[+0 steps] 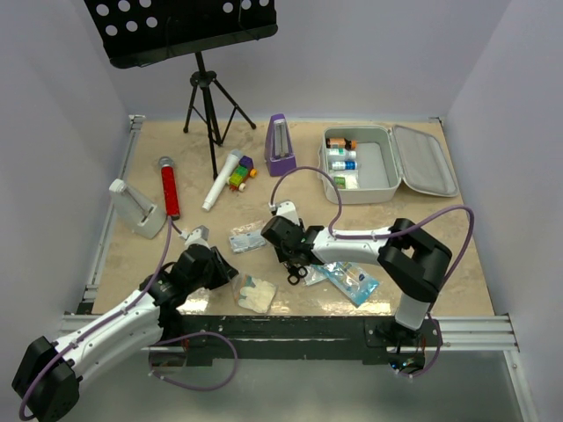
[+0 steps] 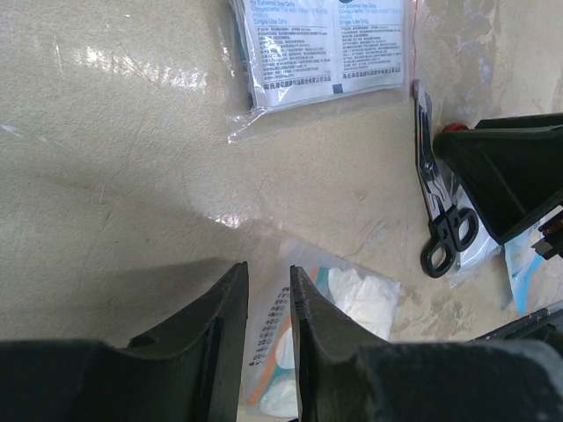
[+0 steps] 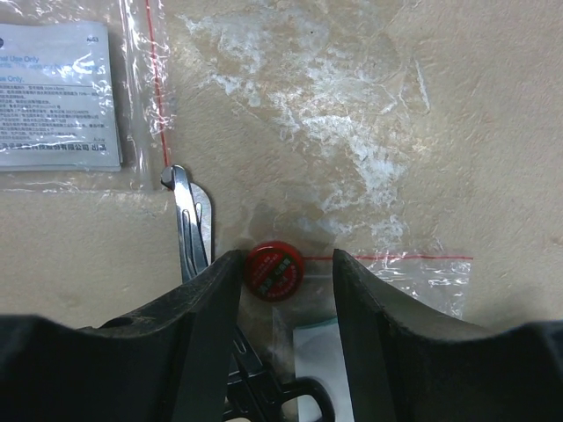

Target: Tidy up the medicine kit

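The white medicine kit (image 1: 380, 167) lies open at the far right of the table (image 1: 158, 141), small bottles lined along its left side. Well nearer, the right gripper (image 3: 287, 260) hangs over a small red tin (image 3: 274, 270), jaws parted around it and empty, scissors (image 3: 192, 224) just beside. To grip cleanly it should centre on the tin, which sits close to one finger, and keep off the blades. The left gripper (image 2: 268, 277), jaws narrow and holding nothing, hovers above a bagged pair of white gloves.
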{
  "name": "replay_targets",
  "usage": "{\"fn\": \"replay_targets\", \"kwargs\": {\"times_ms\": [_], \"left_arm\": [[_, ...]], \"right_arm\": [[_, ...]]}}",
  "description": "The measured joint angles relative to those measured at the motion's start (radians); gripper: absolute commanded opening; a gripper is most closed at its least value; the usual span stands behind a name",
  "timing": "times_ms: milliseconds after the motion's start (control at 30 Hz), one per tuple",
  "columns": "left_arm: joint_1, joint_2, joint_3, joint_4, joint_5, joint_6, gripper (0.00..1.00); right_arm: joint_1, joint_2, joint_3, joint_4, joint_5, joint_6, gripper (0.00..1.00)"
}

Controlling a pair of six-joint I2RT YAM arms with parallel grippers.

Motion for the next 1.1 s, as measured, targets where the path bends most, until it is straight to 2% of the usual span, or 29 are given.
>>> {"fn": "replay_targets", "kwargs": {"times_ms": [633, 900, 1000, 1100], "left_arm": [[0.000, 0.004, 0.000, -0.001, -0.001, 0.006, 0.30], [0.000, 0.006, 0.000, -0.001, -0.001, 0.006, 0.30], [0.000, 0.006, 0.000, -0.002, -0.001, 0.006, 0.30], [0.000, 0.005, 0.000, -0.002, -0.001, 0.006, 0.30]], "right_arm": [[0.002, 0.015, 0.014, 0.020, -0.026, 0.000, 0.30], [-0.004, -0.026, 0.016, -0.020, -0.013, 0.003, 0.29], [-0.040, -0.082, 0.040, -0.051, -0.002, -0.010, 0.27], [-0.135, -0.151, 0.069, -0.053, 0.006, -0.037, 0.27]]}}
